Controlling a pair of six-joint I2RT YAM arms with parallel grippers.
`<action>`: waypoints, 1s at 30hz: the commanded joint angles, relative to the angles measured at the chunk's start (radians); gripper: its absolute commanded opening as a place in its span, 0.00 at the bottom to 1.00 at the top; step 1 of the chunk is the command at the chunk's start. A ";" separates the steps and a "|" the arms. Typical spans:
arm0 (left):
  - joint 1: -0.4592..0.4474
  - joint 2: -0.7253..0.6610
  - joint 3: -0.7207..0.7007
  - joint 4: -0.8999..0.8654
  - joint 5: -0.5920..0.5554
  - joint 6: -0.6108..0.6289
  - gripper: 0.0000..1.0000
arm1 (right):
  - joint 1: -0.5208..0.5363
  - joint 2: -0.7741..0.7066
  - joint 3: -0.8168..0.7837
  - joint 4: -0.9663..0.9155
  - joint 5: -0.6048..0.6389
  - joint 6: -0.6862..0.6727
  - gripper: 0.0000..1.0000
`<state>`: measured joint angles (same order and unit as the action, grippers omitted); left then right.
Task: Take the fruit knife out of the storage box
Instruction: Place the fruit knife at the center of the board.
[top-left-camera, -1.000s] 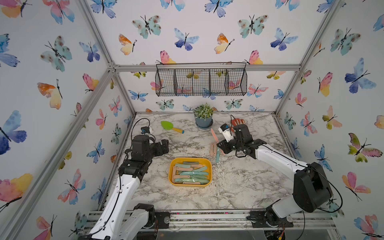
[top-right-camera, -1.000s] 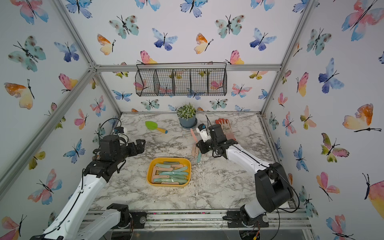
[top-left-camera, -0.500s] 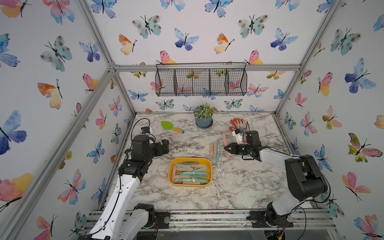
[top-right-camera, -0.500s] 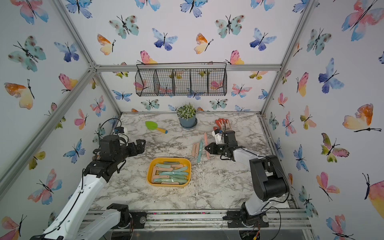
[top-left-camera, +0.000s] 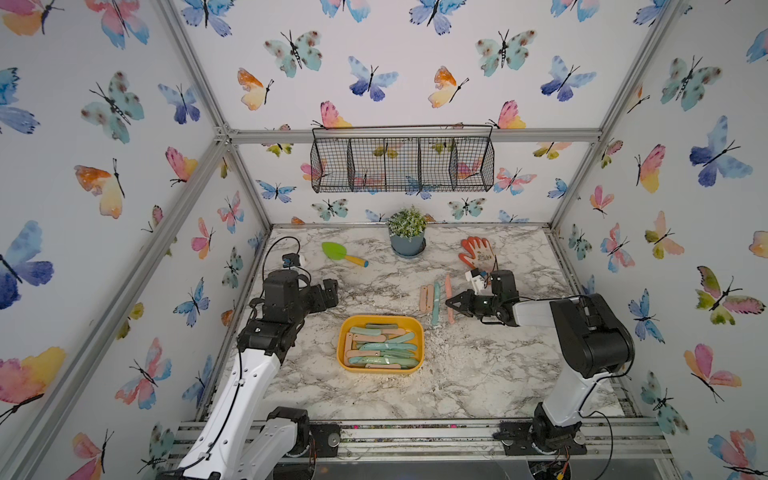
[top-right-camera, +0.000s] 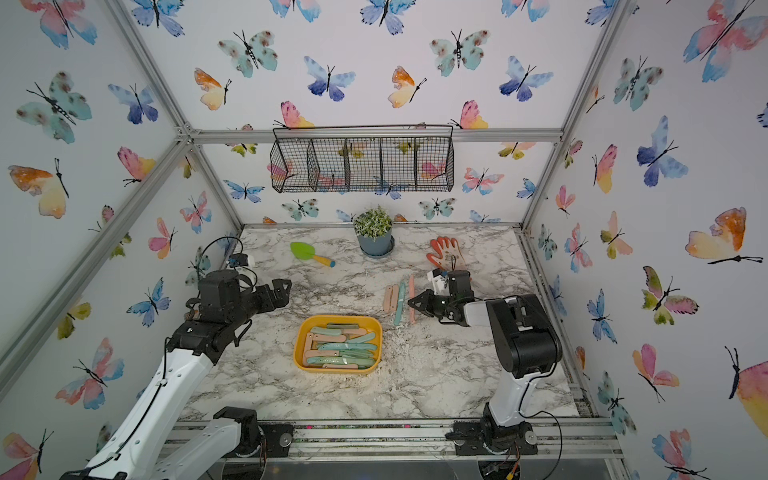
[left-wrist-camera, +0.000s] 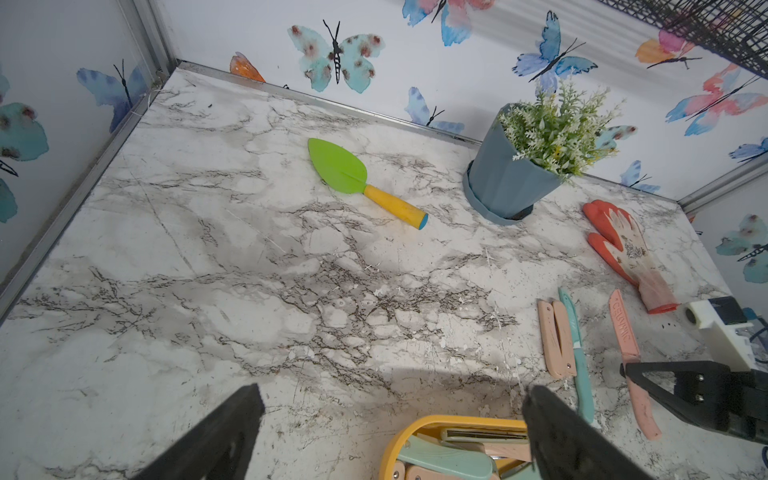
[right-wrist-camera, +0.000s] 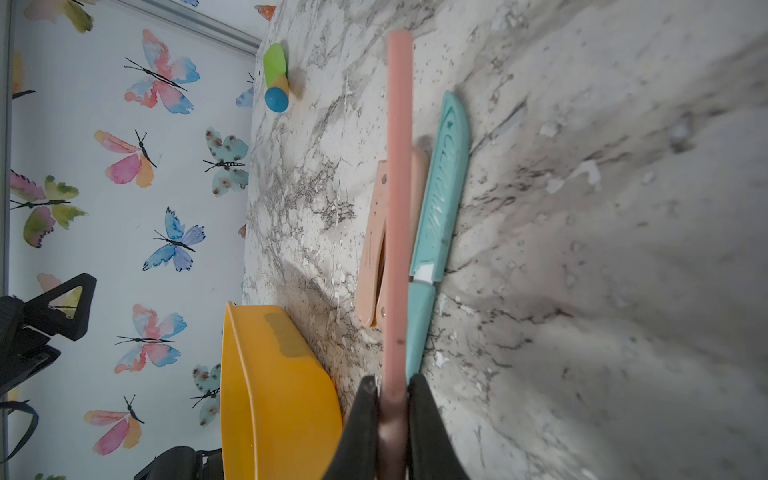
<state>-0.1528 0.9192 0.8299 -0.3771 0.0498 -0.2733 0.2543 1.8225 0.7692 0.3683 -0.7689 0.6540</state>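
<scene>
My right gripper (right-wrist-camera: 392, 386) has its fingers (right-wrist-camera: 361, 424) pressed onto the handle end of a pink sheathed fruit knife (right-wrist-camera: 399, 166), pinching it edge-up with no gap showing on either side. The knife runs straight out from my fingertips, low over the marble table (top-left-camera: 478, 365). I cannot tell whether its far end rests on the marble or hangs just above it.

Just beside it lies a teal sheathed fruit knife (right-wrist-camera: 444, 187), parallel to mine. On the teal knife's other side is a peach folding knife (right-wrist-camera: 372, 249), closed. Both are flat on the table and outside the storage box (top-left-camera: 345, 332).

The yellow-orange box sits near this row, towards the front of the table, and it is far from empty. A dozen or so teal and peach knives are heaped in it, lying mostly crosswise.

My left gripper (left-wrist-camera: 392, 392) hangs on the other side of the box, fingers spread wide and holding nothing.

Further off, along the back wall, are a green trowel (top-left-camera: 343, 253), a potted plant (top-left-camera: 407, 232) and an orange glove (top-left-camera: 478, 253).

As I judge it, the knife in my pinch is already clear of the box. What remains for it is to let go, and then the pile in the box, if all are meant to come out.
</scene>
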 joint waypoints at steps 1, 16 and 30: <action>-0.006 -0.003 -0.006 0.012 -0.007 0.005 0.98 | -0.007 0.030 -0.005 0.059 -0.040 0.040 0.13; -0.007 0.001 -0.006 0.010 -0.017 0.003 0.98 | -0.010 0.115 0.032 0.061 -0.036 0.060 0.14; -0.008 -0.002 -0.006 0.007 -0.025 0.002 0.99 | -0.010 0.144 0.055 0.029 -0.030 0.066 0.19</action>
<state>-0.1528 0.9192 0.8299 -0.3771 0.0460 -0.2733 0.2493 1.9423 0.8005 0.4217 -0.7902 0.7185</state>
